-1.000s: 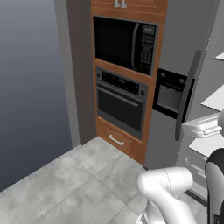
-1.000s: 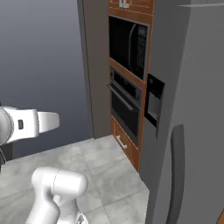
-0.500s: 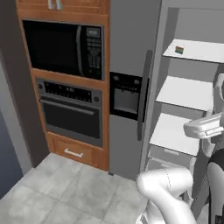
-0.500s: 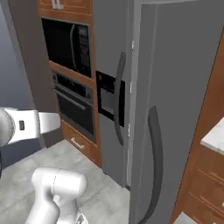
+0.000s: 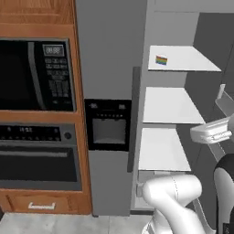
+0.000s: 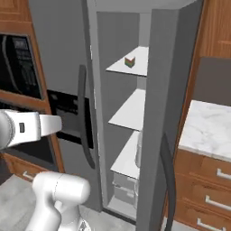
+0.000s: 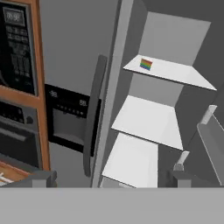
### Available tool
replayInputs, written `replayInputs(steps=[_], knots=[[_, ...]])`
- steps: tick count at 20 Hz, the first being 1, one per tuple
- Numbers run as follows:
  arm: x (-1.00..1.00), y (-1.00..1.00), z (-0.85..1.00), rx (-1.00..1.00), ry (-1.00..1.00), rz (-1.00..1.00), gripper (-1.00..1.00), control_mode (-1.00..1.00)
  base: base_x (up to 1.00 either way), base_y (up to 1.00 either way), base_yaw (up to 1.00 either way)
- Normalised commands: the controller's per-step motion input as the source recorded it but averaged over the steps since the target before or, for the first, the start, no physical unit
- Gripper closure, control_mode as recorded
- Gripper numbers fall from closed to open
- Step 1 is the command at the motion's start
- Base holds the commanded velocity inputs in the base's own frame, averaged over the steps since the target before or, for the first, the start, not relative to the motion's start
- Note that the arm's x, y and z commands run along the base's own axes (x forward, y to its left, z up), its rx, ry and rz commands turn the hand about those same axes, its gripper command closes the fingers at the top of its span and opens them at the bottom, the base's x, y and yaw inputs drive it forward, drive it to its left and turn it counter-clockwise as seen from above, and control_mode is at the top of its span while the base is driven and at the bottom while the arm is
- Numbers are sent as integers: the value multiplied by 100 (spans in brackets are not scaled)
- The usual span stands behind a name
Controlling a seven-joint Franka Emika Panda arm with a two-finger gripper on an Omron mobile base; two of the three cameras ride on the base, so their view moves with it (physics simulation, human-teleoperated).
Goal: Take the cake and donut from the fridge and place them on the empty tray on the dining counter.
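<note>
Left base view, fridge [image 5: 109, 68]: grey, centre of the frame; its right door is swung open on white shelves at the right.
Left base view, cake [image 5: 161, 60]: a small rainbow-striped slice on the top shelf [image 5: 183, 59], upper right of centre, near the shelf's left edge.
Left base view, surroundings: a black microwave [image 5: 34, 75] at left with an oven [image 5: 39, 157] under it, both set in wood cabinetry; the black dispenser panel [image 5: 109, 124] sits mid-frame on the shut door.
Right base view, fridge: the open door [image 6: 164, 113] stands edge-on at centre right, the shelves between it and the shut door.
Right base view, cake [image 6: 130, 62]: on the top shelf, upper centre, at the front edge.
Right base view, worktop [image 6: 207, 131]: white-grey marble over wooden drawers, right edge of the frame.
Hand view, pincer [image 7: 111, 177]: its two dark finger tips stand far apart at the bottom, spread wide and holding nothing.
Hand view, cake [image 7: 146, 64]: upper centre, on the top shelf, well apart from the pincer.
Hand view, door handle [image 7: 94, 113]: long and dark, left of centre.
</note>
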Motion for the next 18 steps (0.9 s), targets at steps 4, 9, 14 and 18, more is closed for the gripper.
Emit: replayInputs(steps=[4, 9, 14, 18], knots=[[0, 0, 0, 0, 0, 0, -100, 100, 57, 24, -59], [0, 0, 0, 0, 0, 0, -100, 100, 26, 2, -46], [0, 0, 0, 0, 0, 0, -100, 100, 75, 19, -26], [0, 0, 0, 0, 0, 0, -100, 100, 99, 3, -9]])
